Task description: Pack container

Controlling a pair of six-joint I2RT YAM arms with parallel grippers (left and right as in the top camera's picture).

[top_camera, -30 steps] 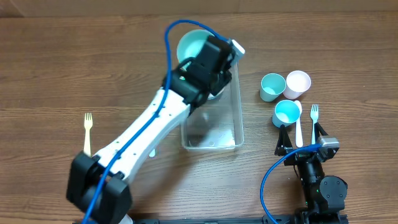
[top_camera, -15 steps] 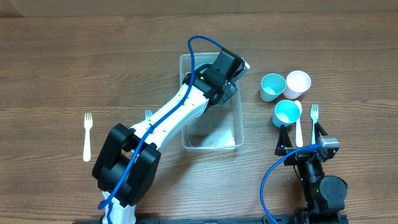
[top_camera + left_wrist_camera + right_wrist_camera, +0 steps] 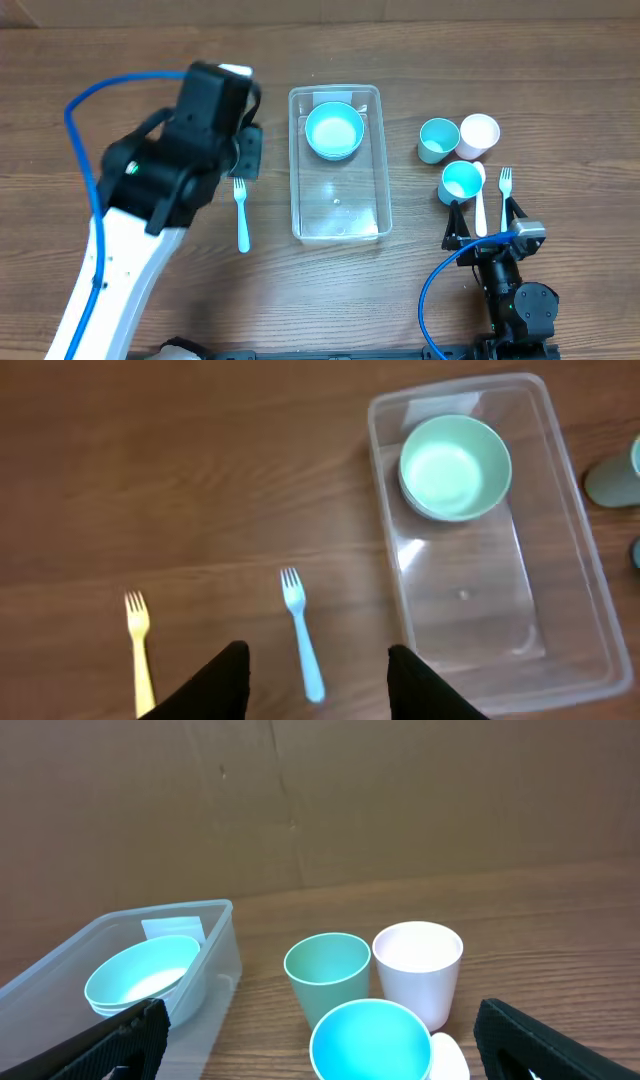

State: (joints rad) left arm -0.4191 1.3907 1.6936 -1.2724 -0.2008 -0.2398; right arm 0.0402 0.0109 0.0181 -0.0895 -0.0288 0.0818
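Left jaws are up high over the brown wooden worktop (image 3: 560, 100), partly open with nothing between them. Both black fingers (image 3: 215, 685) poke in at the bottom of the left wrist view. Down below, in line with the gap between them, lies a light-blue plastic fork (image 3: 302, 635), flat on the wood with its tines pointing away. Off to the left of that gap sits a yellow plastic fork (image 3: 138, 650), lying parallel to it and well apart.

The clear rectangular plastic container (image 3: 340, 205) sits ahead and to the right of the left jaws, long side running away from them. At its far end rests a round light-blue bowl (image 3: 334, 131), open side up. The right wrist view shows a second rim under it, so it looks like two nested. The near half of the tub shows bare floor.

Right jaws sit well above the table at the near edge, spread wide and empty, one finger at each lower corner of their own view. Just ahead of them stands a bright blue cup (image 3: 370, 1040), with a teal cup (image 3: 326, 975) and a white cup (image 3: 417, 965) side by side behind it. From above, a white spoon (image 3: 480, 205) lies between these fingers. A pale blue fork (image 3: 506, 190) lies just beside the spoon, by the right-hand finger. The container is away to their left.
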